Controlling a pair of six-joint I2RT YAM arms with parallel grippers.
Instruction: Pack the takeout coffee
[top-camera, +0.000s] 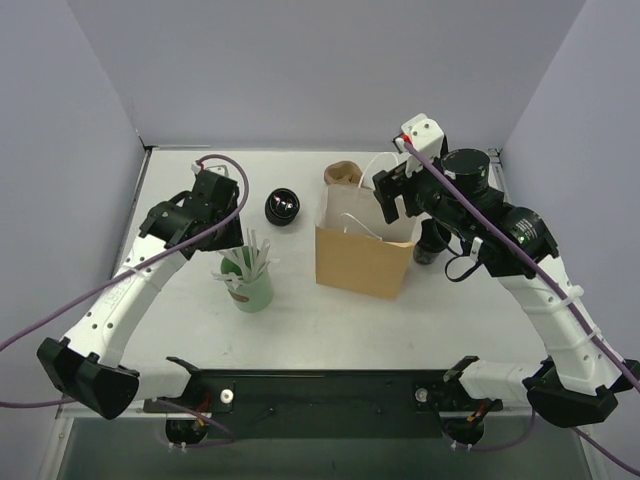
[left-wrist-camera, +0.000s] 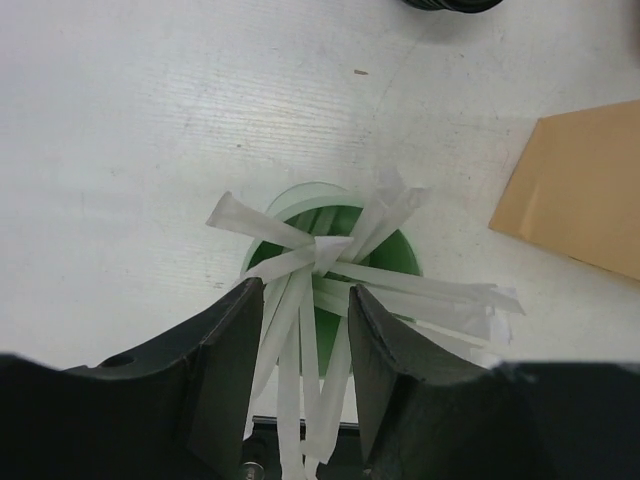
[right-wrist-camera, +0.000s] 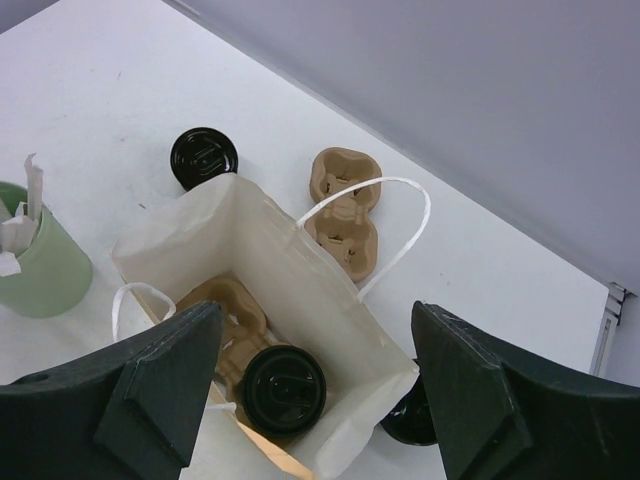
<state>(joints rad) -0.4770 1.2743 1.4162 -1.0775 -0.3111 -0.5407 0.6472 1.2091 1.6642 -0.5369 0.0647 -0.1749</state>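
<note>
top view, the right arm (top-camera: 480, 215) covers part of the paper bag (top-camera: 360, 260) mouth, and a black cup (top-camera: 428, 252) just right of it is half buried under that arm. right wrist view, the lidded cup (right-wrist-camera: 283, 388) down in the bag shows only its lid, and the green cup (right-wrist-camera: 40, 265) is sliced by the left edge. left wrist view, a black thing (left-wrist-camera: 450, 4) is clipped at the top, can't tell what.

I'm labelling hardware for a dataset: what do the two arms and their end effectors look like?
The left arm and right arm have white links with black joints and black bases; a purple cable runs along each. The left end effector and right end effector have black, wedge-shaped fingers.
</note>
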